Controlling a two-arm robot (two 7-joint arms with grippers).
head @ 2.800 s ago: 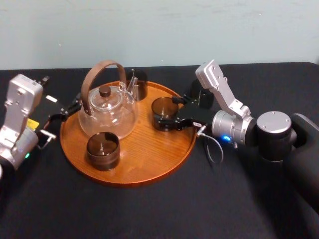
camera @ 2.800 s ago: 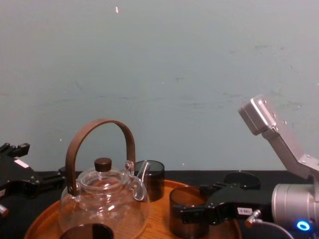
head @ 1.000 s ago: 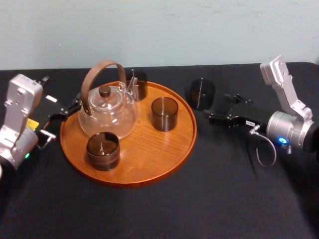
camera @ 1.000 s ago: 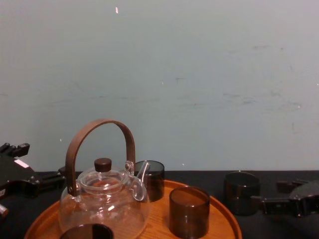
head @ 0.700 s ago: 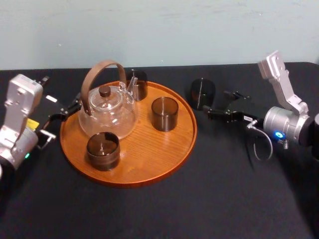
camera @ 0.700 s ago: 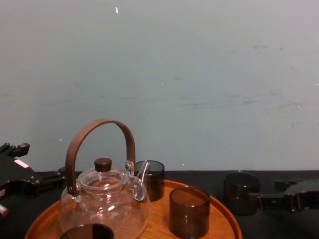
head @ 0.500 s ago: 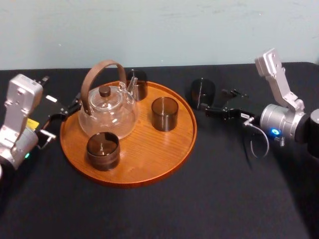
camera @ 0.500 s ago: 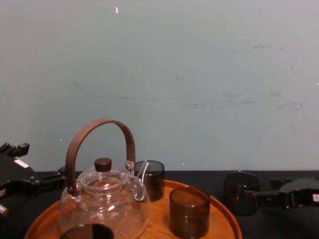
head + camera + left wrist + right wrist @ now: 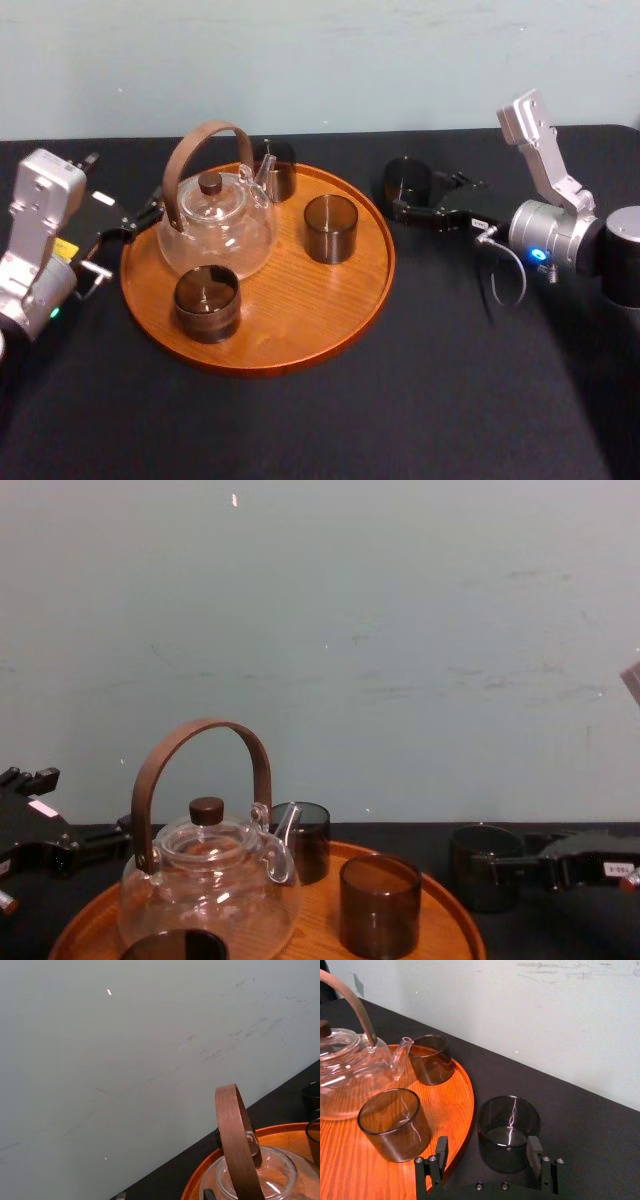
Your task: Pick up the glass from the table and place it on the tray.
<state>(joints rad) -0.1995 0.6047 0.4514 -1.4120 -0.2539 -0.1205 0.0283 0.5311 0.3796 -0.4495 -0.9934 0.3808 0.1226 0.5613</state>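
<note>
A dark smoked glass (image 9: pixel 406 180) stands upright on the black table (image 9: pixel 450 400), just right of the round wooden tray (image 9: pixel 300 330). My right gripper (image 9: pixel 420 198) is open and low at the glass's right side. In the right wrist view the glass (image 9: pixel 509 1129) sits just ahead of the open gripper (image 9: pixel 487 1149), closer to one finger (image 9: pixel 534 1151) than the other. From the chest the glass (image 9: pixel 485 865) shows with the right gripper (image 9: pixel 522 870) beside it. My left gripper (image 9: pixel 125 228) stays parked at the tray's left edge.
The tray carries a glass teapot (image 9: pixel 215 225) with a brown hoop handle and three dark glasses: one at its middle right (image 9: pixel 331 228), one at the front (image 9: pixel 207 302), one behind the spout (image 9: pixel 276 168). Open black table lies in front and to the right.
My right gripper moved away from the glass at the tray's middle right, swung out to the right, then moved left until it reached the glass on the table. The left arm has not moved.
</note>
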